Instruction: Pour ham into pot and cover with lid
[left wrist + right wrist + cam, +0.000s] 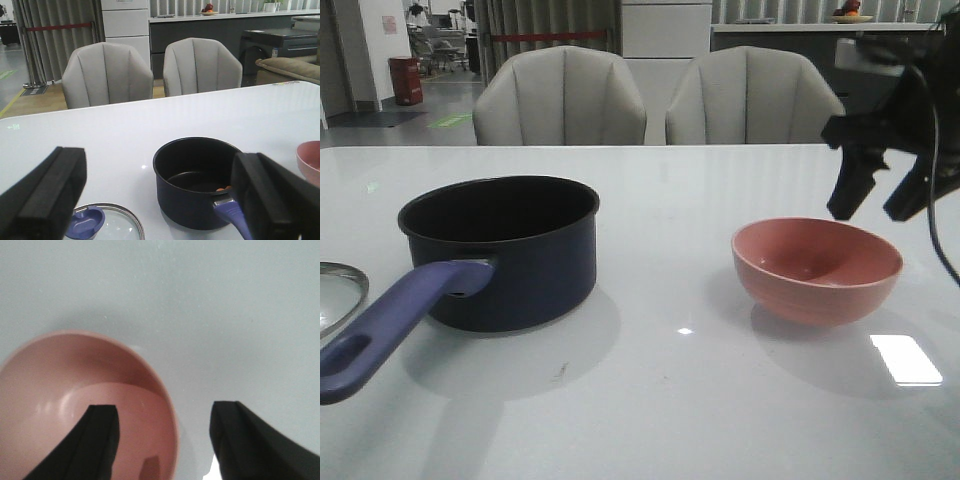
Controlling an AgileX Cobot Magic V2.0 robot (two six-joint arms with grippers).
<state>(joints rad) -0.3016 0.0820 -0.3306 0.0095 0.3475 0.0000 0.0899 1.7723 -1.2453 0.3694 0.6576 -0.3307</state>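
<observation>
**Ham in pot, lid on desk**

The ham (223, 189) lies inside the pot (510, 250) at left; the lid (107, 226) rests on the desk (660, 400) beside it. Both the left end effector (160, 200) and the right end effector (880, 195), above the pink bowl (817, 268), are spread, empty.

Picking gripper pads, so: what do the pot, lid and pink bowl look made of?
Pot: probably coated metal, matte navy with a dull black inside. Lid: clear glass, shiny steel-looking rim, blue knob likely plastic. Pink bowl: smooth, soft sheen; ceramic or plastic, unclear.
</observation>
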